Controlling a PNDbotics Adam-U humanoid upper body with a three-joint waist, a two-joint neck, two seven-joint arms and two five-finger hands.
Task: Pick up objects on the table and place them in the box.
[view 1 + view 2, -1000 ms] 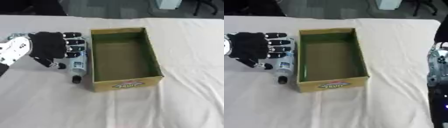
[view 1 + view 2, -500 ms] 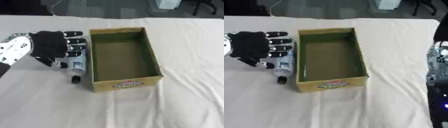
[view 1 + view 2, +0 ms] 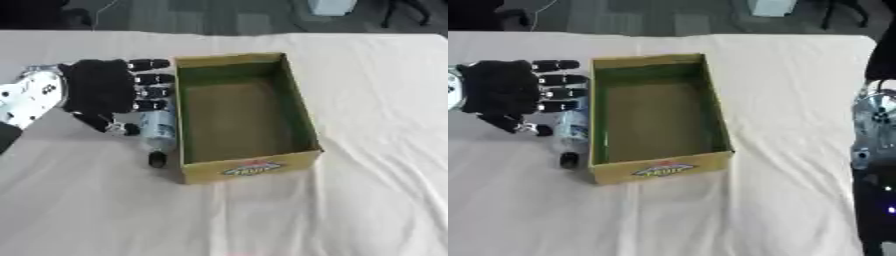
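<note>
Left hand: fingers straight, holding nothing, spread above the bottle to set up your grasp.
Bottle: lying on the counter, against the box outer left wall.
Box: empty.

Left hand is spread out flat over the base end of a bottle lying right beside the open cardboard box on the white tablecloth.
</note>
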